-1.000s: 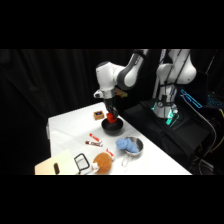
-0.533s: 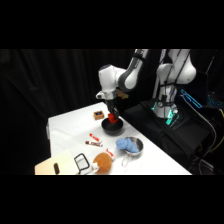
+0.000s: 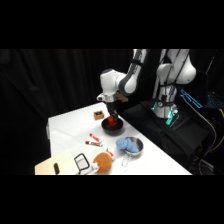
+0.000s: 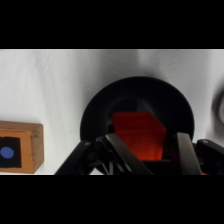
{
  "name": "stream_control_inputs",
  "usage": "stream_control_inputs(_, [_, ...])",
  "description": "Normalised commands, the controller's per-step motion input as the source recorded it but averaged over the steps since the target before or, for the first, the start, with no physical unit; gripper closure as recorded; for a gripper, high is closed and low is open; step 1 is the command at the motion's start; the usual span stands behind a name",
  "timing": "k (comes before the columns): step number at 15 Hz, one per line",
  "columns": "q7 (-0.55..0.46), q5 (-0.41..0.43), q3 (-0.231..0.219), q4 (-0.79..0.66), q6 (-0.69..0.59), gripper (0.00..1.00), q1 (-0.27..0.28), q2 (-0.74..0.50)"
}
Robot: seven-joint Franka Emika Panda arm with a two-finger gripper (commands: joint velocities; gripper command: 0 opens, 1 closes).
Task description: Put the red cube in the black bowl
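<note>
Over the bowl (image 4: 136, 117), the gripper (image 4: 145, 150) has the cube (image 4: 139, 135) between its fingers, down in the bowl's hollow; whether the fingers grip it, and so what is left to do, cannot be told.

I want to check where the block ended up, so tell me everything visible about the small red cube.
The small red-orange cube is a plain, solid-looking block with flat matte faces. It sits in the middle of the round matte black bowl, between the gripper fingers; whether they grip it, or whether it rests on the bowl's floor, cannot be told. Its lower part is hidden by the black linkage.
</note>
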Motion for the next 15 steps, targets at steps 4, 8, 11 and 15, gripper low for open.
stream_control_inputs(4, [-0.08,0.147,0.056,-0.04,0.18,0.00,-0.067,-0.01])
stream_control_inputs(8, [-0.06,0.117,0.047,-0.01,-0.01,0.00,-0.059,-0.15])
stream_control_inputs(11, [0.05,-0.027,-0.002,0.04,-0.29,0.00,-0.010,-0.29])
stream_control_inputs(15, [0.07,-0.087,-0.021,0.15,-0.45,0.00,0.017,-0.25])
